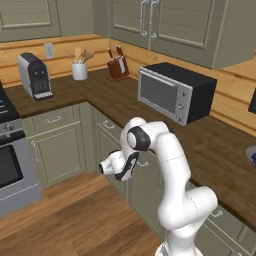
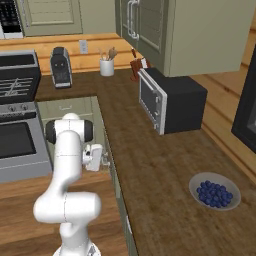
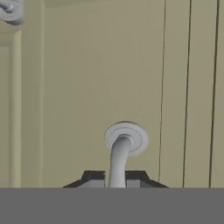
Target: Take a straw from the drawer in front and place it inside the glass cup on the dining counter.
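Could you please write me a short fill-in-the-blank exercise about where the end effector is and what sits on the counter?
1. In the hand view, the end effector has a silver bar ____ between its fingertips.
2. The drawer front it faces is sage-____.
3. The bowl on the dark counter holds ____.
4. The knife block stands between the utensil holder and the ____.

Missing words: handle; green; blueberries; microwave
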